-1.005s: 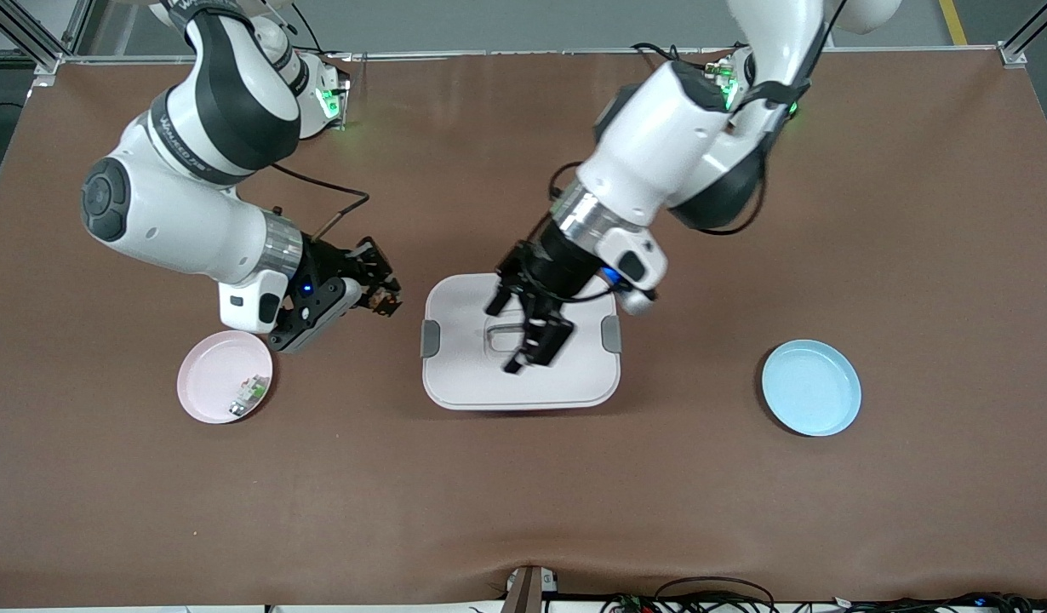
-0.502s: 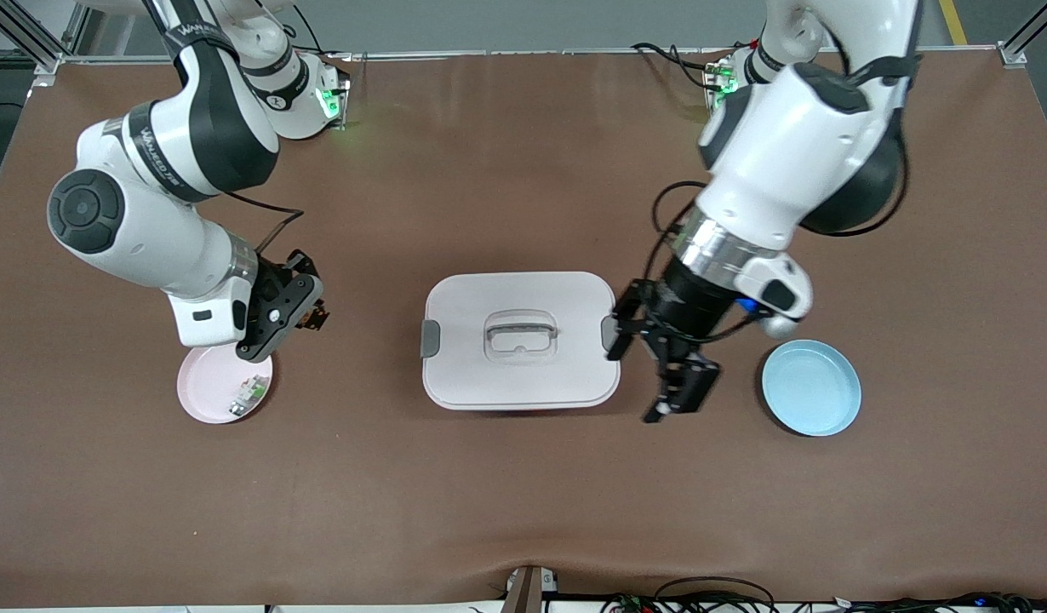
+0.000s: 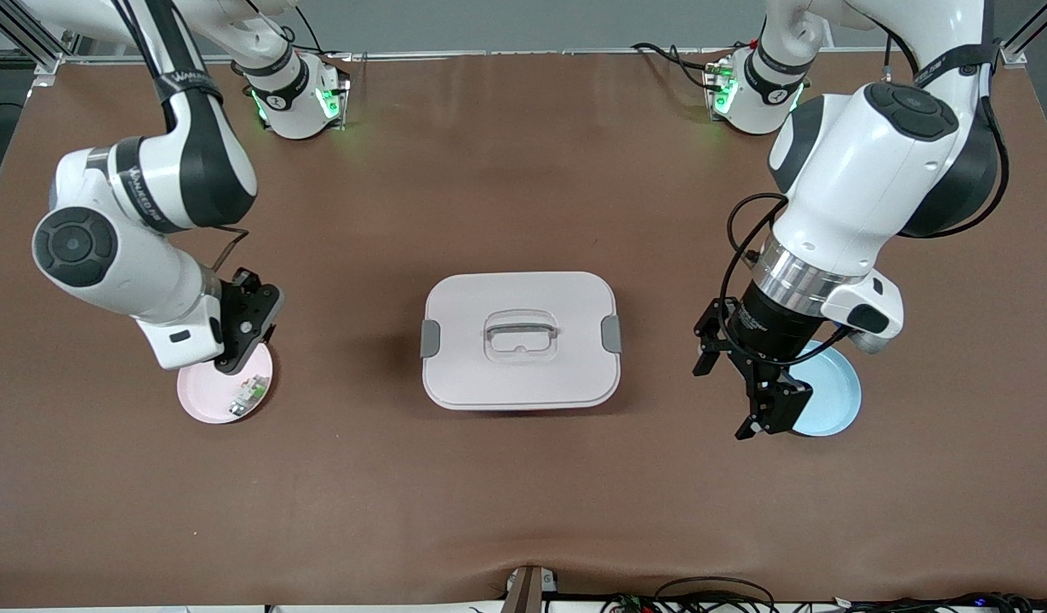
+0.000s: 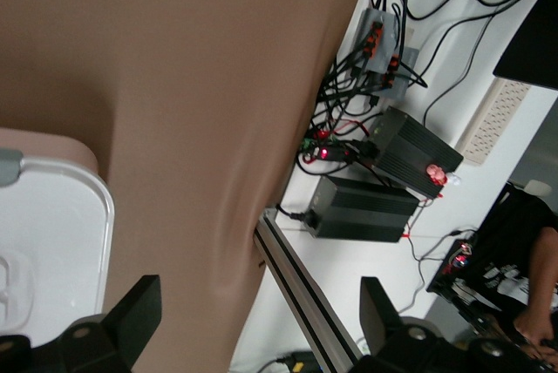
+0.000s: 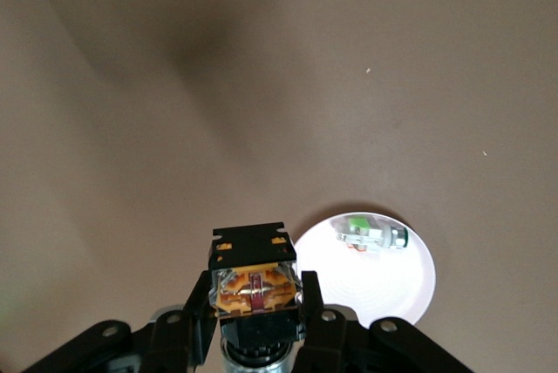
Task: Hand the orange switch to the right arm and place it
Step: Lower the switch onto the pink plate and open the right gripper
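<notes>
Brown table (image 3: 506, 494): right gripper (image 5: 255, 314) clamps orange switch (image 5: 254, 275) above pink plate (image 3: 202, 398); left gripper (image 3: 749, 387) spread over blue plate (image 3: 834, 396).

You see a matt brown cloth-like table cover (image 3: 523, 477), faintly wrinkled at its near edge. The box lid (image 3: 520, 340) looks like smooth pale plastic with a soft sheen and grey clips. The pink plate (image 3: 202, 402) and blue plate (image 3: 834, 404) read as smooth plastic. The orange switch (image 5: 255, 281) shows black plastic around translucent orange. Arm shells gleam glossy white; wrist rings are brushed metal.
</notes>
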Tool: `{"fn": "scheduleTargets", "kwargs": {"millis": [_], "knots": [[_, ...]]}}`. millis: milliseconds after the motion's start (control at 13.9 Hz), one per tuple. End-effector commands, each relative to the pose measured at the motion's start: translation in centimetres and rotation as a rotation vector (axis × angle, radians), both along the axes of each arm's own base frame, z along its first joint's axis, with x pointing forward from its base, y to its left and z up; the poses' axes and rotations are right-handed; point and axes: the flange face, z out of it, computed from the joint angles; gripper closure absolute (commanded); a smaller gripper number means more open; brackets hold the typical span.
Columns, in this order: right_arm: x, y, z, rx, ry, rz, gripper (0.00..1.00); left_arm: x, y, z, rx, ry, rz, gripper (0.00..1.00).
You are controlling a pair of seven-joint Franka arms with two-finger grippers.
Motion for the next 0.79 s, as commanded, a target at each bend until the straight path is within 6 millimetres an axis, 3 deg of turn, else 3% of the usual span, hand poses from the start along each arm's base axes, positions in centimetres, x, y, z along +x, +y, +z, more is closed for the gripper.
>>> {"fn": "scheduleTargets", "kwargs": {"millis": [0, 287, 718], "knots": [[0.2, -3.9, -2.2, 0.001, -0.017, 0.092, 1.00, -0.5, 2.1, -0.1, 0.064, 0.028, -0.056, 0.00], [-0.1, -7.0, -5.8, -0.080, -0.067, 0.218, 1.00, -1.5, 6.6, -1.7, 0.126, 0.063, -0.155, 0.00], [-0.3, -8.9, -11.1, -0.164, -0.108, 0.307, 1.00, -4.3, 12.6, -3.8, 0.207, 0.106, -0.448, 0.00]]}}
